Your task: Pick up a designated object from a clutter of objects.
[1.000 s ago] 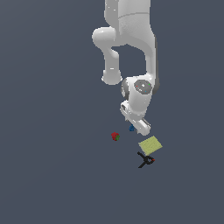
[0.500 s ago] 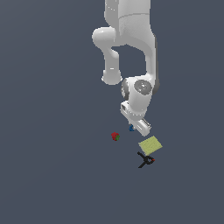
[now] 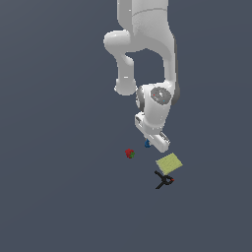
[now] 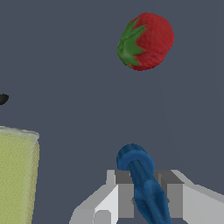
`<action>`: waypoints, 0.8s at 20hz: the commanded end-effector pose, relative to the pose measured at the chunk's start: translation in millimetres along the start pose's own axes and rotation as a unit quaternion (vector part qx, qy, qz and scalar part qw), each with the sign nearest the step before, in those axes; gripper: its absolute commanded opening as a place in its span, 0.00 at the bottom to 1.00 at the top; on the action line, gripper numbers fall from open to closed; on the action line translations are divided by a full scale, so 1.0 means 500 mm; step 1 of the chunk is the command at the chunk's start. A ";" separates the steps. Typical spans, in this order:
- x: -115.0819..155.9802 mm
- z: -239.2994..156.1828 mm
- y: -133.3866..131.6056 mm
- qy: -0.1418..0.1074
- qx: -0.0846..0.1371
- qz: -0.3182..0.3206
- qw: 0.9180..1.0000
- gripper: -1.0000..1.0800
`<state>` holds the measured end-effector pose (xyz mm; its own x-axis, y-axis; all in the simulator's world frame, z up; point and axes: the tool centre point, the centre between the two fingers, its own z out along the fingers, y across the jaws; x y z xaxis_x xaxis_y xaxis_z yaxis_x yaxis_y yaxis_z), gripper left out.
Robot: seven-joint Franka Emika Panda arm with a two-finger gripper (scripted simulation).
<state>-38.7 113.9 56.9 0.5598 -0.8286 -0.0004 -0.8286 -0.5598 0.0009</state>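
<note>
Wrist view: gripper [image 4: 142,199] is down over the blue knobbly piece [image 4: 142,183] at lower centre, fingers flanking it, contact unconfirmed so grasp state indeterminate; approach done, lift away from strawberry [image 4: 145,41] remains.

The wrist view shows the gripper [image 4: 146,199] with its two grey fingers [image 4: 120,197] set on either side of the blue object [image 4: 142,179], an elongated knobbly piece with a rounded end; contact appears close on both sides. A red-and-green strawberry-like ball [image 4: 145,41] lies well apart on the dark grey floor [image 4: 65,57]. The yellow-green square [image 4: 16,175] sits at the frame edge, with a small black tip [image 4: 3,99] near it.
</note>
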 end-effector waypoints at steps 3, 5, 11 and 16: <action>0.022 -0.043 -0.006 0.000 0.000 0.000 1.000 0.00; 0.035 -0.069 -0.010 0.000 0.001 0.000 1.000 0.00; 0.086 -0.168 -0.024 0.000 0.001 0.000 1.000 0.00; 0.134 -0.262 -0.039 0.000 0.001 0.000 1.000 0.00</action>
<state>9.6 74.2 173.4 0.5594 -0.8289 -0.0008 -0.8289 -0.5594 -0.0012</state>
